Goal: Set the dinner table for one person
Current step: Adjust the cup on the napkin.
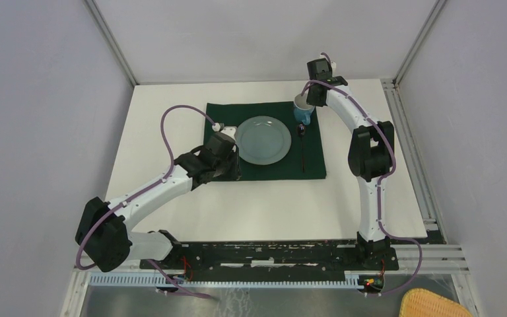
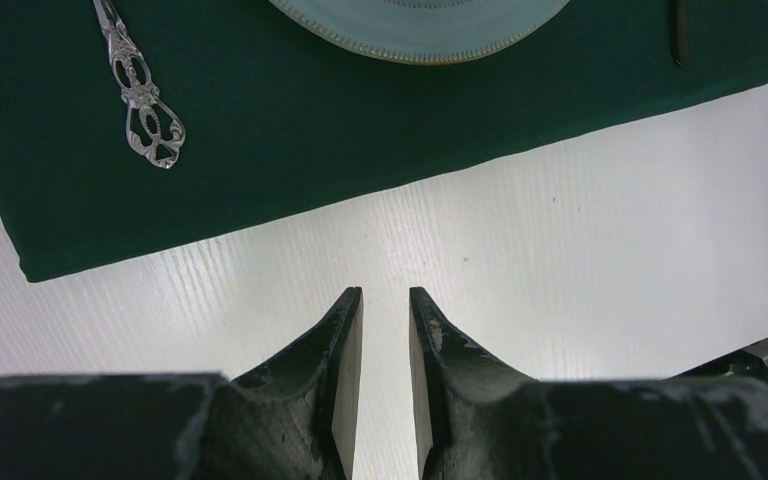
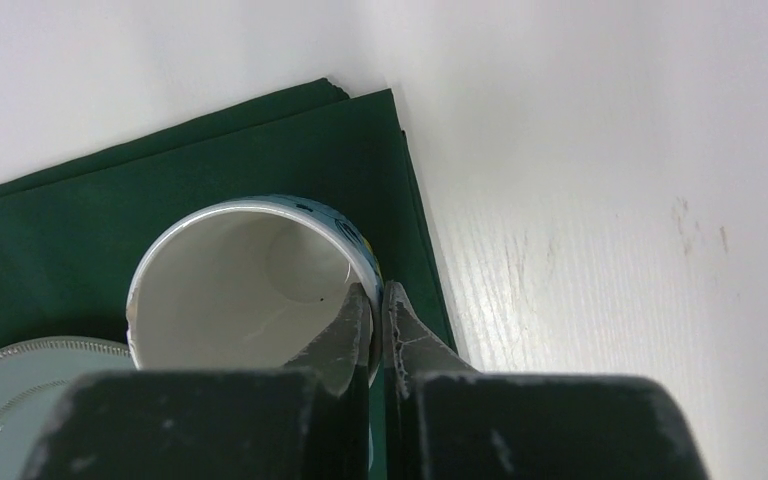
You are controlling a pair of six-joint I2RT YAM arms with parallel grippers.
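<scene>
From my console I saw the left hand [image 2: 385, 295] hovering over bare white desk [image 2: 580, 230]. Its 2 fingers were spread by a narrow gap with nothing between them. Just ahead of its fingertips ran the near edge of the dark green cloth [image 2: 260, 130], lying flat on the desk. Ahead and to the left of that hand, an ornate silver cutlery handle [image 2: 147, 115] lay on the cloth. Its working end was out of frame, so I could not tell what piece it was. Straight ahead, further onto the cloth, sat the pale blue-grey plate [image 2: 420, 25]. Ahead and to the right, the end of a dark utensil [image 2: 679, 35] showed on the cloth.

The right hand [image 3: 376, 290] was pinching the wall of the mug [image 3: 230, 280], with 1 finger inside the white interior and 1 against the blue outside, the rim caught between them. The mug sat over the cloth near a corner, just ahead of that hand. I could not tell whether its base rested on the cloth. To the hand's left the plate's beaded rim showed close beside the mug, and to its right stretched bare desk.
</scene>
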